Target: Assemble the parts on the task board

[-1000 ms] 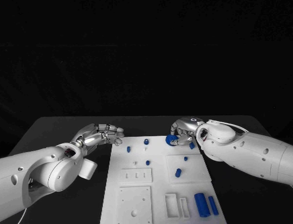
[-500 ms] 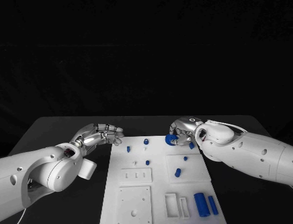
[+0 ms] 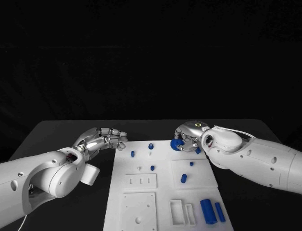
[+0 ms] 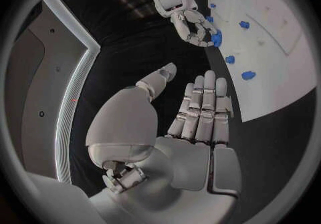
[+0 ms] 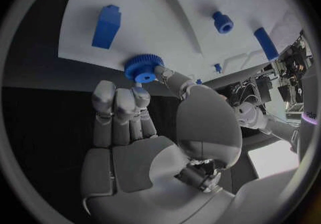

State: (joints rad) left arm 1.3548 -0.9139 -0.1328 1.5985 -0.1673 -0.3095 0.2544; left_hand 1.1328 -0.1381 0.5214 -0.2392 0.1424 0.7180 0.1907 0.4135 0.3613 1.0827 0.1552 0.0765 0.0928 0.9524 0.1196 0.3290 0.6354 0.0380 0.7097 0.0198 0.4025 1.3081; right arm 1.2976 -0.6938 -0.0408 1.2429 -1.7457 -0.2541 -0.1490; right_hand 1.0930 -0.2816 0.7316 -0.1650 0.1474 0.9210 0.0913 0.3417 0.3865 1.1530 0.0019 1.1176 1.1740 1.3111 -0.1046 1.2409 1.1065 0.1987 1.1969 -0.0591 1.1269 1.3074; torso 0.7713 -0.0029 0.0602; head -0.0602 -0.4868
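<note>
The right hand (image 3: 187, 139) is pinching a blue toothed gear (image 5: 142, 68) at the task board's (image 3: 141, 192) upper edge, mid-frame; it looks light, rigid, best gripped by its rim; the left hand (image 3: 102, 138) is hovering, holding nothing, fingers loosely extended.

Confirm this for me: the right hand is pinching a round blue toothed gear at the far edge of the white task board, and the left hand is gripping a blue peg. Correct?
Not quite. The right hand does pinch the round blue toothed gear at the far edge of the white task board, but the left hand grips nothing. The left wrist view shows its palm bare, fingers extended, beside the board.
</note>
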